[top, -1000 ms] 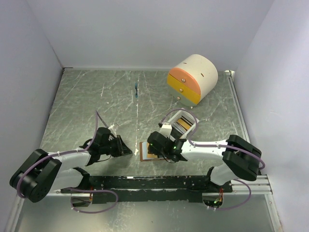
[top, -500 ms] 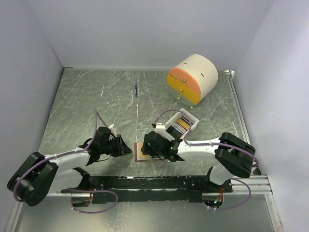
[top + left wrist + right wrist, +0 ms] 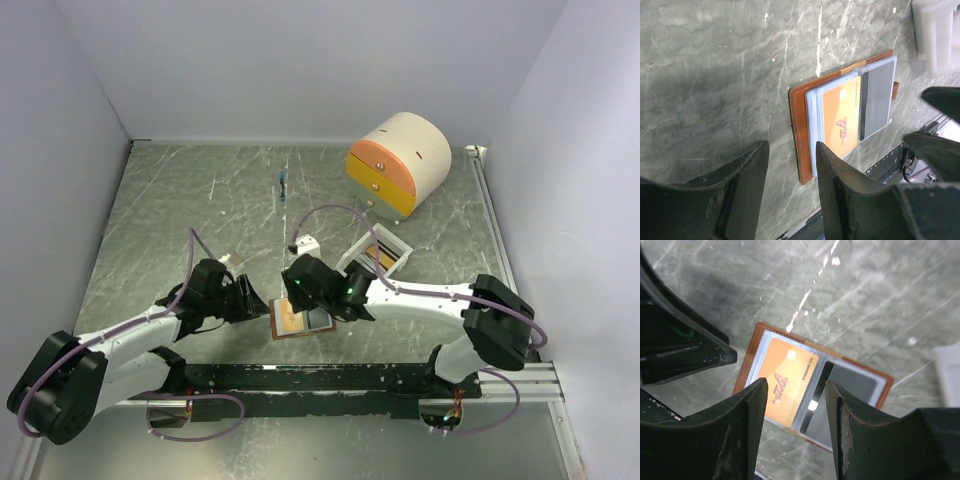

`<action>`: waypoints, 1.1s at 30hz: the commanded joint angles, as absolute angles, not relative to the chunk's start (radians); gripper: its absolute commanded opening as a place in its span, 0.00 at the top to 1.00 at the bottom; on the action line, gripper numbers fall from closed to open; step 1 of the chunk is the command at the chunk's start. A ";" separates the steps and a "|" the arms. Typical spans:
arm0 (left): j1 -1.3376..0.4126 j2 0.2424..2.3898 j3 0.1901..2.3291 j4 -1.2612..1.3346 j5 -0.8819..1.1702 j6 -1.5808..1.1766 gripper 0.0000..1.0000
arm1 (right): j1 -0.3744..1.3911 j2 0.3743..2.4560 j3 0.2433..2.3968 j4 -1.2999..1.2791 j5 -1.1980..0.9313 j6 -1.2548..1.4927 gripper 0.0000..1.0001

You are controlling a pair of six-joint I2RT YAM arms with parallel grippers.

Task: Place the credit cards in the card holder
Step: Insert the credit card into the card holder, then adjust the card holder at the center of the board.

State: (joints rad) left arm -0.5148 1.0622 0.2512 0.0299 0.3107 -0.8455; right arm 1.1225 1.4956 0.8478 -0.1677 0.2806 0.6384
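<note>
The left arm lies low across the grey-green marbled bench (image 3: 180,200), forearm stretched towards the middle. The left fingers (image 3: 735,195) point at the near edge of the open brown leather bifold wallet (image 3: 799,140). They are spread apart and hold nothing, with bare bench showing between them. The right arm reaches far leftwards from its base, wrist bent down. The right fingers (image 3: 740,435) hover above the wallet, also parted and empty.

The wallet lies flat on the bench between the two sets of fingers. An orange card (image 3: 841,117) sits in one pale blue pocket and a grey card (image 3: 876,102) in the other. The white rectangular tray (image 3: 378,255) stands just behind the right arm, and the cream-and-orange rounded drawer box (image 3: 400,163) is well beyond it.

A second ago the right wrist sat further right and covered much of the wallet. It has since swung left, so more of the open wallet shows. The wallet now lies a little further left and more tilted. The left arm has hardly moved.
</note>
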 commanded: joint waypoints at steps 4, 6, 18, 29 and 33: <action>-0.483 1.013 0.259 0.020 0.357 -0.872 0.44 | 1.125 1.453 0.951 -0.374 0.336 0.124 0.50; -0.469 1.008 0.259 0.021 0.383 -0.876 0.45 | 1.124 1.449 0.934 -0.402 0.300 0.020 0.50; -0.436 1.043 0.232 0.050 0.424 -0.872 0.46 | 1.079 1.406 0.794 -0.443 0.121 -0.242 0.54; -0.430 1.145 0.196 0.188 0.504 -0.903 0.45 | 1.052 1.457 0.748 -0.345 0.132 -0.373 0.56; -0.416 1.130 0.203 0.144 0.493 -0.879 0.44 | 1.045 1.470 0.724 -0.317 0.119 -0.399 0.57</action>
State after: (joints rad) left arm -0.4362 1.1332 0.2073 0.1570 0.4824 -0.8978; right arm 1.0534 1.4548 0.7483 -0.3653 0.1379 -0.3378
